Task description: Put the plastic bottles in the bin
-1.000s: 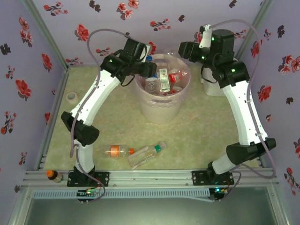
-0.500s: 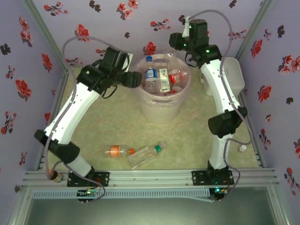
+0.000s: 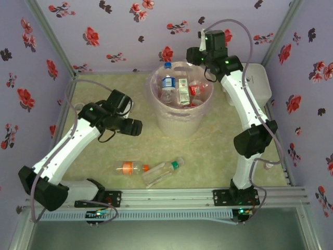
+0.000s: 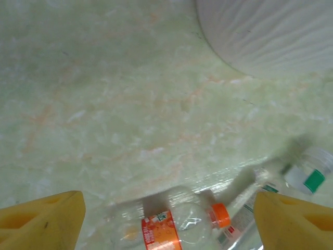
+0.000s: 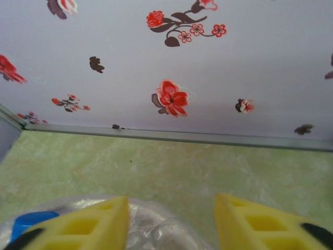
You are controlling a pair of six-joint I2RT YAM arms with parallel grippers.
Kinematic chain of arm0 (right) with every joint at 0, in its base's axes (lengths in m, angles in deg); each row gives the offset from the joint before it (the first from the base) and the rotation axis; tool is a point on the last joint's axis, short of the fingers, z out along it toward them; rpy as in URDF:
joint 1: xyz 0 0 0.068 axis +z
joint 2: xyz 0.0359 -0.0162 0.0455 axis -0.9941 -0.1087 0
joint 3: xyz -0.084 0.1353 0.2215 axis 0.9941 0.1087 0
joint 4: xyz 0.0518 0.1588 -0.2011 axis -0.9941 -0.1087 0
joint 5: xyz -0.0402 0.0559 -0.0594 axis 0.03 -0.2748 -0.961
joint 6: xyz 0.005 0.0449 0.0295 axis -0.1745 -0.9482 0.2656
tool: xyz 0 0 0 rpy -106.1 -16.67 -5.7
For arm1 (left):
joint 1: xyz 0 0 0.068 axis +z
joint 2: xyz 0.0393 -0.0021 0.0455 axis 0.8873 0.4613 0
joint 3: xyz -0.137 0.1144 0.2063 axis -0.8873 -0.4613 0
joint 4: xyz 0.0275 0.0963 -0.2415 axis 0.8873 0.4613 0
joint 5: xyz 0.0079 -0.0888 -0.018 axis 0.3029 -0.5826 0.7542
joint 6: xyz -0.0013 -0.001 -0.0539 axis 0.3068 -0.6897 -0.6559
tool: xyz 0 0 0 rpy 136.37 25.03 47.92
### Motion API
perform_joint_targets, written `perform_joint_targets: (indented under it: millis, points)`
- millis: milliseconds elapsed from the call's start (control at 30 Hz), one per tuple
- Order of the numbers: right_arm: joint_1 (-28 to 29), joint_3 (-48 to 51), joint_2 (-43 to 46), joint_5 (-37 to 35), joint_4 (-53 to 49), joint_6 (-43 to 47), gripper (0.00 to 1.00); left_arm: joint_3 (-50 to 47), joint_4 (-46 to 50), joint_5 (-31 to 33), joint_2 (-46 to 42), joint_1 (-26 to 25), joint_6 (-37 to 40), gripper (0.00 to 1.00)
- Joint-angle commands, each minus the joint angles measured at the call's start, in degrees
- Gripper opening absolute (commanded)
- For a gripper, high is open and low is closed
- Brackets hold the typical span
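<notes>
The bin point(image 3: 179, 122) is a wide, round, pale bucket standing upright toward the back middle of the table point(image 3: 223, 151). It is lined with a thin, crinkled, translucent bag, and the pinkish-white film folds over the rim. Its outer wall looks softly ridged in the left wrist view.

Several clear plastic bottles and a white-and-green carton are piled against each other inside it. They include a blue-labelled bottle point(image 3: 167, 82) with a blue cap and a red-labelled bottle point(image 3: 196, 87).

Two more lie on their sides on the table near the front edge, close together. One is an orange-labelled bottle point(image 3: 131, 167) with an orange cap. The other is a green-capped bottle point(image 3: 164, 173) set at an angle just to its right. Both are slim, see-through and glossy. The table has a smooth, pale green, marbled surface.

The left gripper point(image 4: 167, 204) hangs over the table between the bin and the two lying bottles. Its yellow fingers are spread wide with nothing between them, and the orange-labelled bottle lies below.

The right gripper point(image 5: 171, 219) is at the bin's far rim, facing the flowered wall point(image 5: 208, 67). Its ribbed yellow fingers are apart and empty.

A white box point(image 3: 258, 86) stands to the right of the bin.
</notes>
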Motion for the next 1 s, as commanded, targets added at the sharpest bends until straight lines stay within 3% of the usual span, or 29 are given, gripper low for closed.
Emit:
perform_joint_targets:
  millis: [0, 67, 167, 400, 567, 833, 967]
  points:
    - [-0.3, -5.9, 0.6, 0.9, -3.4, -0.6, 0.71, -1.6, -2.6, -4.2, 0.0, -4.7, 1.3, 0.87]
    - [-0.4, -6.6, 2.3, 0.9, -4.2, -1.1, 0.81, -2.6, -3.4, -4.8, 1.2, -8.9, 2.2, 0.90]
    - [-0.7, -2.8, 7.2, 0.9, -4.3, -2.2, 0.87, -5.9, -6.2, -4.6, 2.8, -14.9, 3.0, 0.98]
    - [-1.5, 17.7, 24.9, 0.6, -1.5, -6.3, 0.89, -13.6, -16.7, -4.4, 5.8, -25.1, 2.0, 1.00]
    - [-2.9, 30.3, 37.2, -1.7, -1.5, -8.3, 0.89, -15.3, -17.4, -1.0, 11.2, -31.8, 3.5, 1.00]
    - [-3.9, 38.7, 48.5, -3.3, -5.4, -10.0, 0.90, -15.9, -18.1, 5.2, 18.4, -35.2, 4.1, 0.99]
    - [-4.0, 39.9, 51.4, -4.4, -7.5, -10.1, 0.90, -15.5, -18.1, 5.2, 21.6, -35.3, 5.1, 0.91]
